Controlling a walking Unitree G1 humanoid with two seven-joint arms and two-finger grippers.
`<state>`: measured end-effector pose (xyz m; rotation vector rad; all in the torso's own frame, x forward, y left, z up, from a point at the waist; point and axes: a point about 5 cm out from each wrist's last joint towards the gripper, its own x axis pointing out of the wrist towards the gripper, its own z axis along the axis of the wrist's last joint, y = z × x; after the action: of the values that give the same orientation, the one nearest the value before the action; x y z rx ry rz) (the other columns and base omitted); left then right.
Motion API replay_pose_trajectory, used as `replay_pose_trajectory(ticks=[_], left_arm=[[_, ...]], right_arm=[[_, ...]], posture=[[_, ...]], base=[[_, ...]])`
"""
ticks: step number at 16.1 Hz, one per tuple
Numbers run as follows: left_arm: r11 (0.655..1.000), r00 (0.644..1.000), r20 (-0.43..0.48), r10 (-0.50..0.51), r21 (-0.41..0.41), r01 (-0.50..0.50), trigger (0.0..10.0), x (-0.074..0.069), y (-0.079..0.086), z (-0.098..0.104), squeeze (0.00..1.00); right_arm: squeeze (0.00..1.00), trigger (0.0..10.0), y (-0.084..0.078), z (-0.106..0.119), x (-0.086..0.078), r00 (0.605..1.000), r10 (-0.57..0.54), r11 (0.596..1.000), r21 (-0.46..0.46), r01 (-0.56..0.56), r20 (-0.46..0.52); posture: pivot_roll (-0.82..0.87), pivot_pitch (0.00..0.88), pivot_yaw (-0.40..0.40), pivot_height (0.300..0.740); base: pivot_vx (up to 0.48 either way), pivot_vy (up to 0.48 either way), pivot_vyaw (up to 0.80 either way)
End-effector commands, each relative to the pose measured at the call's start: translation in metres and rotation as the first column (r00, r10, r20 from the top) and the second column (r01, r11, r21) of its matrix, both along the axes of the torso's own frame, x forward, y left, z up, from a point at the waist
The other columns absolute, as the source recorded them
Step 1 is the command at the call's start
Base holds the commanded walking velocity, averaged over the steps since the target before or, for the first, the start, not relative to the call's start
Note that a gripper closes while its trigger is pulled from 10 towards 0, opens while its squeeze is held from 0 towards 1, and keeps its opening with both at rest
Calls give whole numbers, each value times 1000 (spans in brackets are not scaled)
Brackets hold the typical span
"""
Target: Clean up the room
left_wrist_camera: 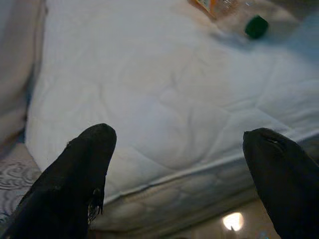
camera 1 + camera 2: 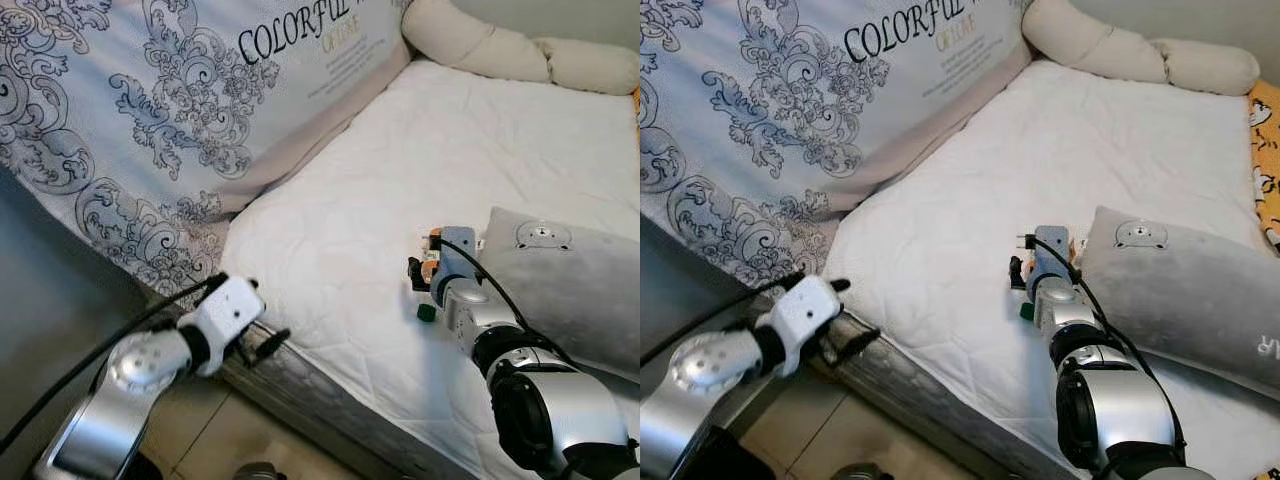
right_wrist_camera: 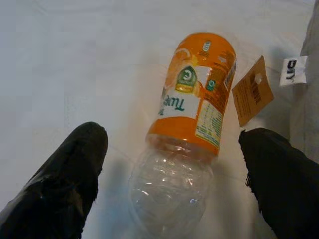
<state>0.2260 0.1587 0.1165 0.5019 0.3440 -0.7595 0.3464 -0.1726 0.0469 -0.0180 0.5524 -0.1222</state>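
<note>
Left pincer (image 2: 268,340) hangs wide open w/ nothing in it, off the mattress (image 2: 400,180) edge, at its near left corner. Right pincer (image 3: 172,174) is spread wide over the mattress, fingers either side of the bottle (image 3: 192,114) lying on it, not touching. Pillow (image 2: 570,290) sits just right of bottle.

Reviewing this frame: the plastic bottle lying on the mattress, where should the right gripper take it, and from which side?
Grip the plastic bottle across its orange-labelled middle, coming down from above. It lies on its side on the white mattress, so the round body sits crosswise between the open jaws of the right gripper. The clear ribbed end looks likelier to slip.
</note>
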Motion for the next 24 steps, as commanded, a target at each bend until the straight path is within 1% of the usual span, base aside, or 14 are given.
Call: replay_pose_trajectory(ticks=[1,3,5,7,10,11,12,13,14,20,24], left_arm=[[1000,1000,-2,-5,5,5,10000,-3,1,4,0],[1000,1000,-13,-2,11,2,10000,-8,2,4,0],[1000,1000,-21,-3,13,3,10000,-12,3,6,0],[1000,1000,-28,-4,18,4,10000,-16,5,8,0],[1000,999,-38,0,26,1,10000,-21,7,9,0],[1000,999,-41,2,27,-1,10000,-22,8,9,0],[1000,999,-46,5,30,-4,10000,-24,8,9,0],[1000,999,-49,7,30,-6,10000,-26,8,9,0],[1000,999,-49,9,31,-7,10000,-26,8,9,0],[999,999,-47,13,30,-12,10000,-22,8,9,0],[999,999,-44,16,33,-15,10000,-21,8,8,0]], right_arm=[[0,10000,-7,-7,-6,999,-32,999,3,33,-31],[0,10000,-8,-15,-12,997,-47,998,38,49,-63],[0,10000,-7,-22,-17,995,-36,997,65,42,-93],[0,10000,-10,-27,-22,992,-51,996,68,59,-117],[0,10000,-13,-29,-25,990,-68,995,71,77,-122],[0,8471,-13,-30,-25,990,-67,994,72,76,-123],[0,4392,-13,-30,-26,990,-67,994,77,77,-124],[0,2902,-13,-31,-26,990,-66,994,78,76,-124],[0,0,-12,-30,-25,991,-63,993,89,74,-118],[0,0,-12,-27,-22,993,-56,993,97,67,-107],[0,0,-10,-28,-23,993,-43,993,103,54,-107]], posture=[[296,67,28,740],[302,82,29,740],[307,93,30,740],[321,110,32,740],[336,125,29,740],[339,128,28,740],[341,129,27,740],[343,128,26,740],[343,127,24,740],[342,113,20,740],[347,80,7,740]], base=[[0,0,0],[0,0,0],[0,0,0],[0,0,0],[0,0,0],[0,0,0],[0,0,0],[0,0,0],[0,0,0],[0,0,0],[0,0,0]])
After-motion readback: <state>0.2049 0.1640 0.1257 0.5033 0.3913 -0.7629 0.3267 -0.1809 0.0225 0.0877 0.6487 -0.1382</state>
